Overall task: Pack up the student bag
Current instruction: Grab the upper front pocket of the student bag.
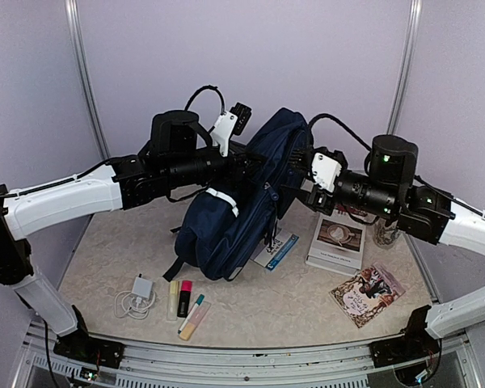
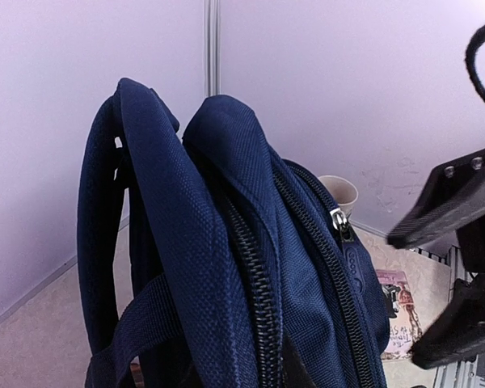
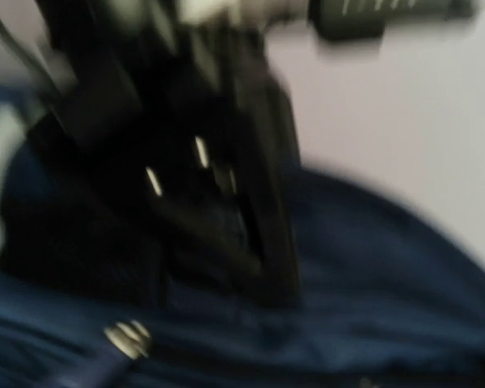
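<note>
Navy woven fabric, soft and floppy, lets the student bag (image 1: 234,214) sag unless it is held up. It stands tilted mid-table, just beyond the highlighters (image 1: 186,303). Its firmer top seam by the zip looks the best place to hold. From the left, the left gripper (image 1: 244,162) reaches in level, seemingly pinched on that top. The right gripper (image 1: 309,184) hovers alongside, jaws apart.

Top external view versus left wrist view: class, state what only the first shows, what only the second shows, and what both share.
Only the top external: the white charger, the highlighters and the white book. Only the left wrist: the zip teeth and the silver zip pull, close up. Both: the student bag and the illustrated booklet.
</note>
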Robot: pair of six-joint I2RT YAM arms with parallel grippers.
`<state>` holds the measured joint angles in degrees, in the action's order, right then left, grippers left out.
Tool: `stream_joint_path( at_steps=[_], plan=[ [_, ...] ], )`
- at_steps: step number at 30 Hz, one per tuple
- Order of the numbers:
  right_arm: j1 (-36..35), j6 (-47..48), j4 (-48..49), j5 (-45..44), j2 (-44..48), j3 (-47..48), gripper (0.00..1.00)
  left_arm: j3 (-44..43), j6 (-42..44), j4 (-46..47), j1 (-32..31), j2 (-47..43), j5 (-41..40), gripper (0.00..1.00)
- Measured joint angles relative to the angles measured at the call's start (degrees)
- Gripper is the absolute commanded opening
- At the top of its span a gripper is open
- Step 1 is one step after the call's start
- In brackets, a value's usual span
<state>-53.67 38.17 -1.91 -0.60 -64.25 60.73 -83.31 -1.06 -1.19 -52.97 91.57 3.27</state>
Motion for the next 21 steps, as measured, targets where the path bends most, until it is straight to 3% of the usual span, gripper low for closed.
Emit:
stream_joint_path(
  at_steps=[10, 16, 21],
  plan=[
    [-0.3, 4.4, -3.1, -15.0, -2.3, 0.4, 0.53, 0.0, 0.2, 0.5, -0.3, 0.2, 0.3, 0.0],
    [-0.4, 6.6, -3.0, -20.5, -4.5, 1.6, 0.39, 0.0, 1.4, 1.2, -0.4, 0.5, 0.3, 0.0],
    [-0.4, 7.3, -3.0, -22.3, -5.7, 2.2, 0.36, 0.0, 2.2, 1.5, -0.4, 0.7, 0.6, 0.0]
  ],
)
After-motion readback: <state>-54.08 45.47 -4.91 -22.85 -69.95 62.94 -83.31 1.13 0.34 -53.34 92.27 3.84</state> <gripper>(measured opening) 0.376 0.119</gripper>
